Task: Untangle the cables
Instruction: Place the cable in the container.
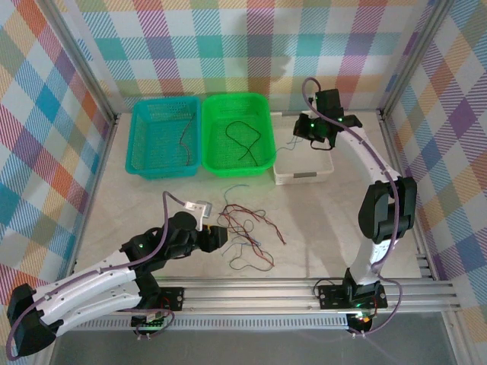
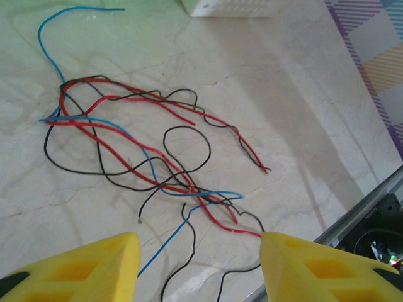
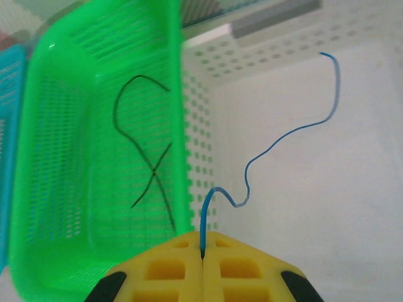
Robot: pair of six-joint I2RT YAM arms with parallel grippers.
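We logged the right gripper pinching one blue cable above the white basket, far right (sorting by colour, we judged). The green basket held a black cable, the teal basket a brownish cable. The left gripper, fingers spread, hovered over the tangle of cables, near centre.

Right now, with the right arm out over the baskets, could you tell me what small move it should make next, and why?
Probably open the right gripper. It is shut on a blue wire that dangles over the white basket, beside the green basket, so letting go should drop the wire inside the white one.
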